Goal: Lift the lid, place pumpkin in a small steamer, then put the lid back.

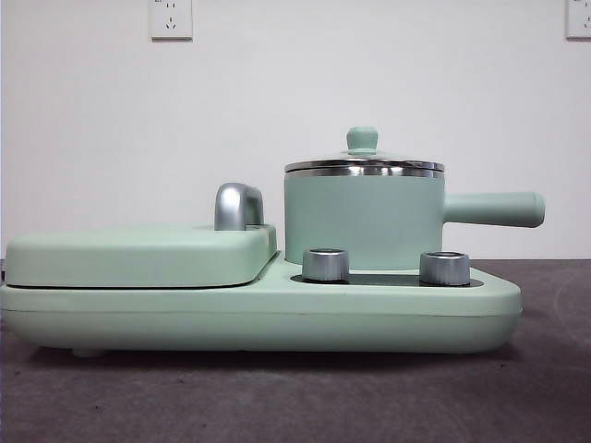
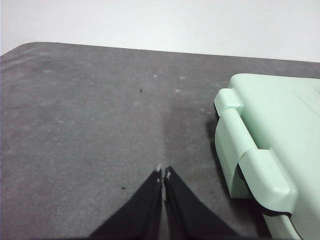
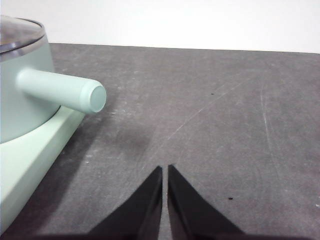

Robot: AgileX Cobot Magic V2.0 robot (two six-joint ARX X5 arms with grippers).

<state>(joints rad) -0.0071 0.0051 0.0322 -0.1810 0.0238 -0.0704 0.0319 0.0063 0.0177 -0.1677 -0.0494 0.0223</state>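
Your left gripper (image 2: 163, 173): jaws pressed together, low over bare table (image 2: 90, 125) beside the griddle cover (image 2: 280, 135). Your right gripper (image 3: 165, 169): jaws pressed together, over open table, near the small steamer (image 1: 360, 221) handle's end. The lid (image 1: 363, 159) sits on the steamer. Pumpkin: not visible.

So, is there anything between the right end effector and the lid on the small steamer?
Nothing visible blocks it. The right end effector hangs over bare table beside the small steamer's side handle. The lid sits on the steamer, its knob free above.
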